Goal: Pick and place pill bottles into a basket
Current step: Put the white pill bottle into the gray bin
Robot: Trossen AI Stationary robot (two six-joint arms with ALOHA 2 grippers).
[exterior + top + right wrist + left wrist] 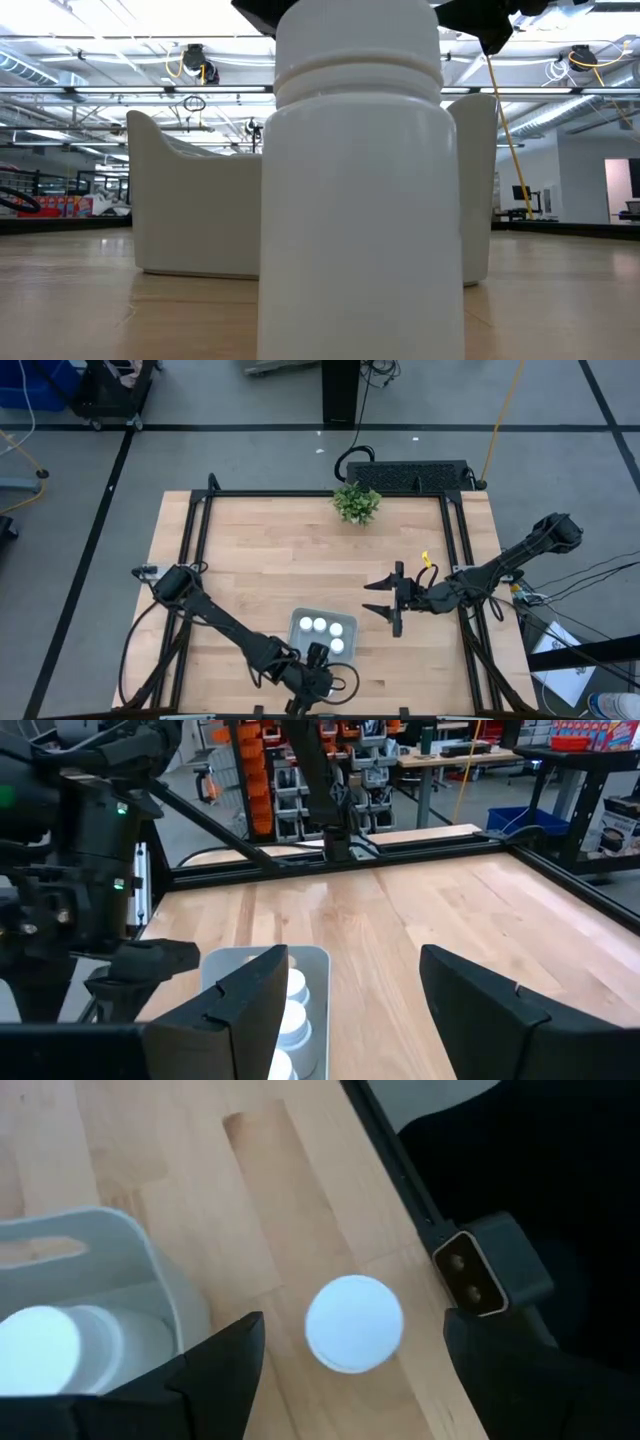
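Observation:
The pale grey-blue basket (pixel 297 618) sits near the table's near edge and holds several white pill bottles (pixel 320 625). One more pill bottle (pixel 353 1323) stands upright on the table just near of the basket; it fills the low view (pixel 360 200), with the basket (pixel 190 220) behind it. My left gripper (pixel 350 1350) is open above this bottle, one finger on each side of its cap and clear of it. In the high view my left gripper (pixel 318 660) hides this bottle. My right gripper (pixel 380 598) is open and empty, right of the basket.
A small green plant (pixel 356 503) stands at the far edge. A black frame rail with a grey bracket (pixel 480 1270) runs along the table edge close to the lone bottle. A small yellow piece (pixel 425 559) lies near the right arm. Bare wood lies left of the basket.

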